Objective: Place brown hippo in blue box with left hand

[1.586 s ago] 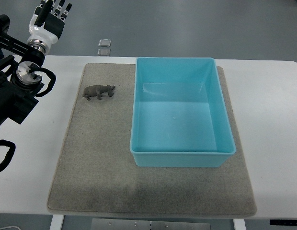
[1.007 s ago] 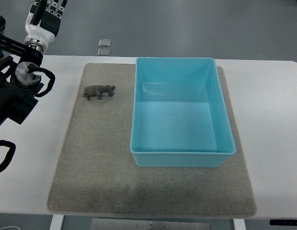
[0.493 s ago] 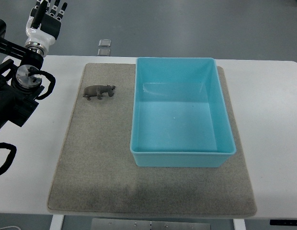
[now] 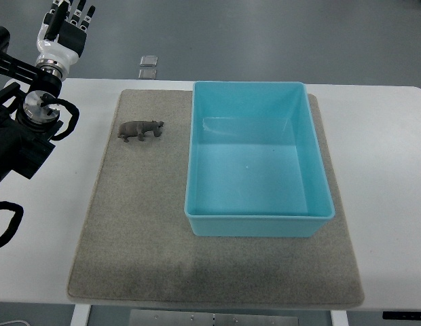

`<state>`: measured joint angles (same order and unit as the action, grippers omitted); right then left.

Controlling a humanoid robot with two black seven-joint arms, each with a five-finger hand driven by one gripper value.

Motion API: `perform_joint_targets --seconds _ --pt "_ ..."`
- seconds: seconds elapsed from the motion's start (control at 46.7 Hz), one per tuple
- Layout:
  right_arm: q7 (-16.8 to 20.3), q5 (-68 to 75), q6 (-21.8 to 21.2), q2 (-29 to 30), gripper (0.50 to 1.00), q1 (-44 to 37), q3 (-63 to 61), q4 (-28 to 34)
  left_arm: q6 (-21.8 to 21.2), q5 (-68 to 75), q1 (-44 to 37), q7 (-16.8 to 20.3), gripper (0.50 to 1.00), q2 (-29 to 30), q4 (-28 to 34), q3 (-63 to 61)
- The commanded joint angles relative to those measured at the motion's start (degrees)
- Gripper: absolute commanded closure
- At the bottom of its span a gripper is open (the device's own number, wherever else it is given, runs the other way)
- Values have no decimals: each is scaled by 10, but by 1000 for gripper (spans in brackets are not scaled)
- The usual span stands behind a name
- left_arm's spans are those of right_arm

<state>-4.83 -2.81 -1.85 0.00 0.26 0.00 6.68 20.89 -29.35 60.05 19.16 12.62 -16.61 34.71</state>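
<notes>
A: What is taking up the most room?

B: A white table (image 4: 394, 156) is filling most of the view, and a grey felt mat (image 4: 129, 231) is lying on it. On the mat, the blue box (image 4: 319, 176) is sitting toward the far right part, open side up.

A: Is anything lying in the box?

B: Nothing is showing in it; only its pale blue floor and walls are visible.

A: And the brown hippo?

B: The brown hippo (image 4: 140, 129) is standing on the mat just left of the box, near the box's far left corner, apart from its wall. Its head is pointing toward the box.

A: Is anything sitting between the hippo and the box?

B: Only bare mat is lying between them.

A: Where is the left hand?

B: The left hand (image 4: 63, 27) is hanging beyond the table's far edge, well left of the box and well away from the hippo. Its fingers (image 4: 73, 9) are pointing away, stretched out fairly straight and holding nothing. The black left arm (image 4: 20, 136) is running down the picture's left edge, partly cut off.

A: Anything else around?

B: Two small square plates (image 4: 149, 66) are lying on the grey floor past the table, left of the box's far left corner. They are too small to make out.
</notes>
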Motion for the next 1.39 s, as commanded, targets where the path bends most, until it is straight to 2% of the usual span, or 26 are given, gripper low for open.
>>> perform_joint_targets --seconds 0.0,0.364,0.6,0.986,1.221,1.371 --pt "0 0 0 0 564 0 0 0 -8 0 1 0 508 3 -2 2" --pt "0 0 0 0 564 0 0 0 -17 3 2 -4 512 21 -35 -22" --pt "0 0 0 0 564 0 0 0 -29 58 17 -4 519 42 -62 -115" --pt "0 0 0 0 564 0 0 0 -97 223 64 -3 519 91 -136 -249" --pt "0 0 0 0 564 0 0 0 -99 249 111 -4 519 112 -163 -366" --pt "0 0 0 0 564 0 0 0 -98 257 140 -4 516 144 -220 -418"
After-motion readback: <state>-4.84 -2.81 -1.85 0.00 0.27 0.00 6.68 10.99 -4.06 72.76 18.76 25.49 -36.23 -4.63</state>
